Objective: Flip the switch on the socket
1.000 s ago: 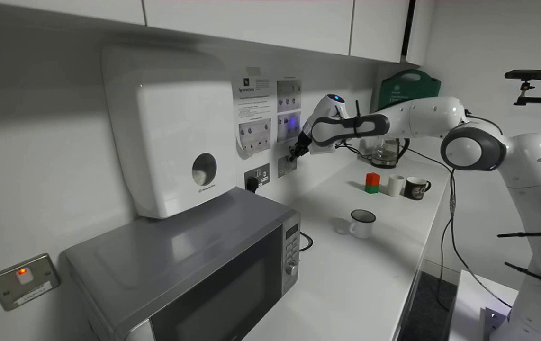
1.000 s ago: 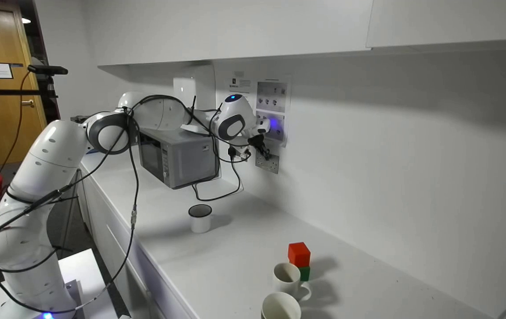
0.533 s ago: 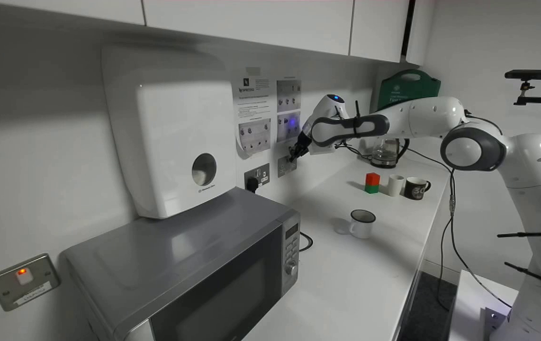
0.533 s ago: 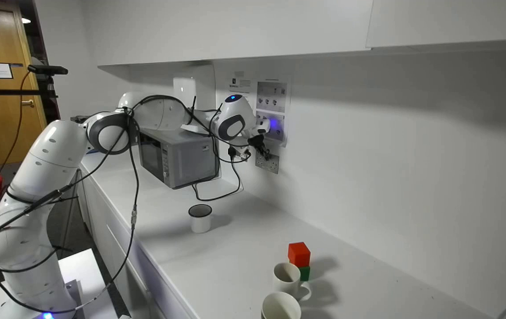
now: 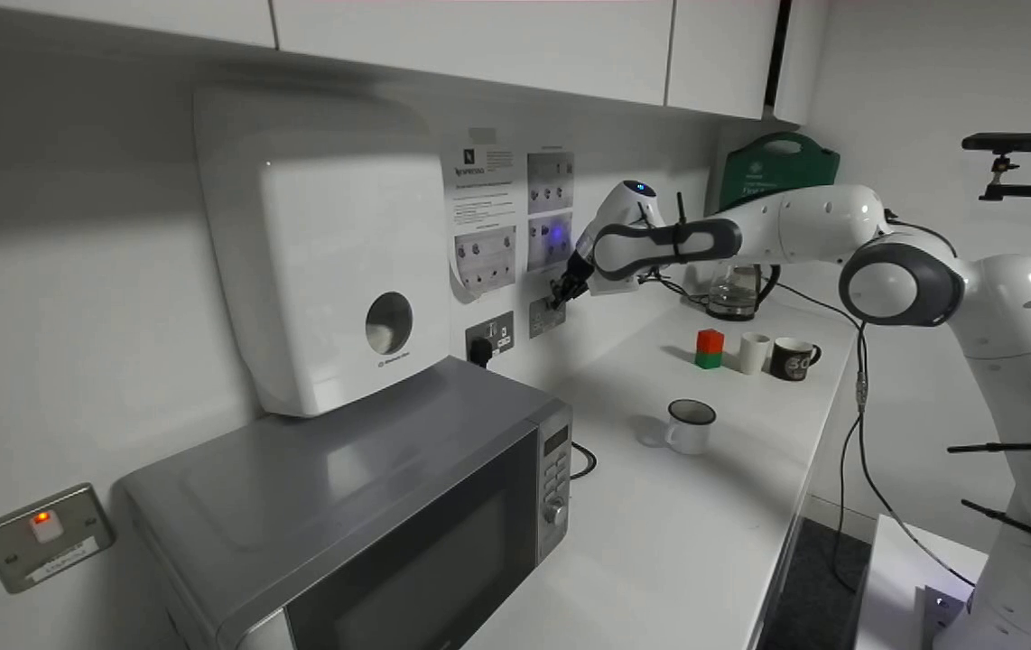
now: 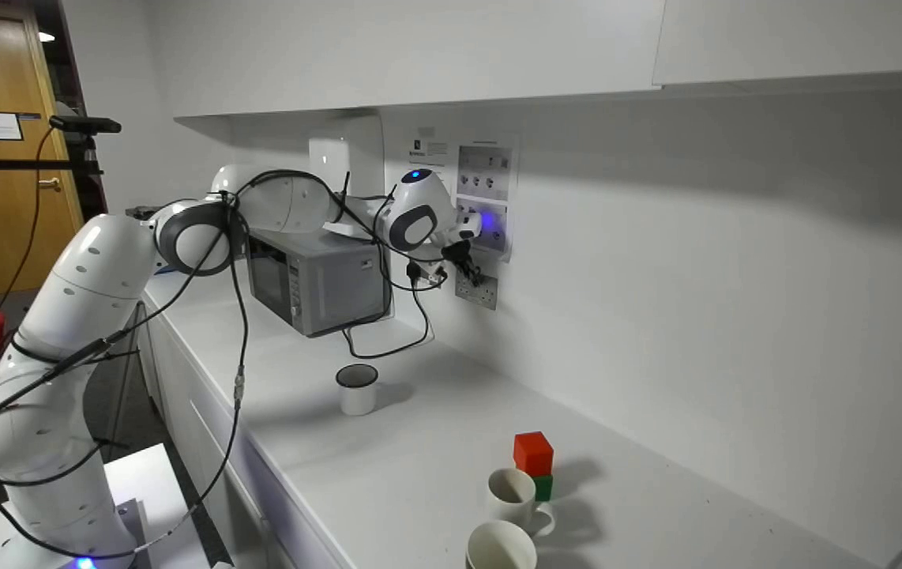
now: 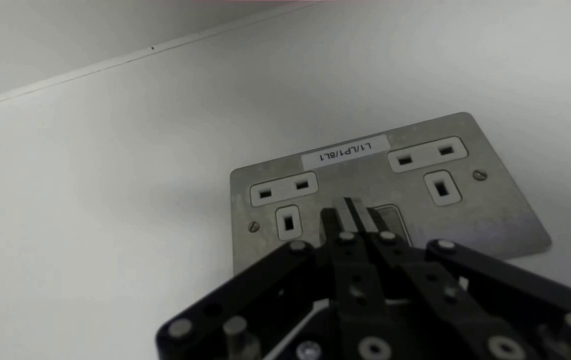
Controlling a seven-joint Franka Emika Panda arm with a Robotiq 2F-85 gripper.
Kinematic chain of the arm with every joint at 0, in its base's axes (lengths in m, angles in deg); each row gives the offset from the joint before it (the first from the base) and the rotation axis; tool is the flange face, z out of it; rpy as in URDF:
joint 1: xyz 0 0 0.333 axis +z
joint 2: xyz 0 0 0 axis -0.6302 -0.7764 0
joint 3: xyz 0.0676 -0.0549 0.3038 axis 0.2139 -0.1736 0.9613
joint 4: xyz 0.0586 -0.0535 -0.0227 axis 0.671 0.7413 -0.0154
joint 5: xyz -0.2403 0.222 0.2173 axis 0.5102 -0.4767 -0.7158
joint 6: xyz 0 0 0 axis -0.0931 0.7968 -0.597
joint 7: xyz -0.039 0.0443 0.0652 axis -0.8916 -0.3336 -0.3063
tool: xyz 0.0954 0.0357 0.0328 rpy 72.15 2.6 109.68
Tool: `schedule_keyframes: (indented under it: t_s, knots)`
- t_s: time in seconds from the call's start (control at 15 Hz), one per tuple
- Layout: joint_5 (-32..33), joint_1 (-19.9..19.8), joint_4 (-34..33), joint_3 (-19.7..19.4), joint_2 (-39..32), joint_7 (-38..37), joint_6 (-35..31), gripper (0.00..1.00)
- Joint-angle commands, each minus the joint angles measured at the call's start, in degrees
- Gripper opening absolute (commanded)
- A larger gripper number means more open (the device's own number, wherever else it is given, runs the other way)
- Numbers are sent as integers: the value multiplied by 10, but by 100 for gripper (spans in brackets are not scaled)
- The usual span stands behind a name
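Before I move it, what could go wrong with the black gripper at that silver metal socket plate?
In the wrist view, the closed gripper partly hides the grey rectangular switch, so it might miss or slip across the plate. The thin black cable looping below the white arm could snag.

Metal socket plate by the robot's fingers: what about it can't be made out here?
Switch: partly covered by the gripper in the wrist view; on or off can't be told.
Socket plate: part of its edge is hidden behind the gripper in the wrist view.
Contact: whether the fingertips touch the switch is too small and dark to tell in both exterior views.
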Motion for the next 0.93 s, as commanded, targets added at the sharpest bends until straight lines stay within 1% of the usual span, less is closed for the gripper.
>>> schedule_keyframes:
  t_s: [0.0, 0.53, 0.87]
  knots:
    - [-17, -6, -26, 11, -26, 23, -1, 0]
    - [-17, -8, -24, 15, -39, 27, 5, 0]
    - [-31, -17, 45, 23, 16, 50, -11, 0]
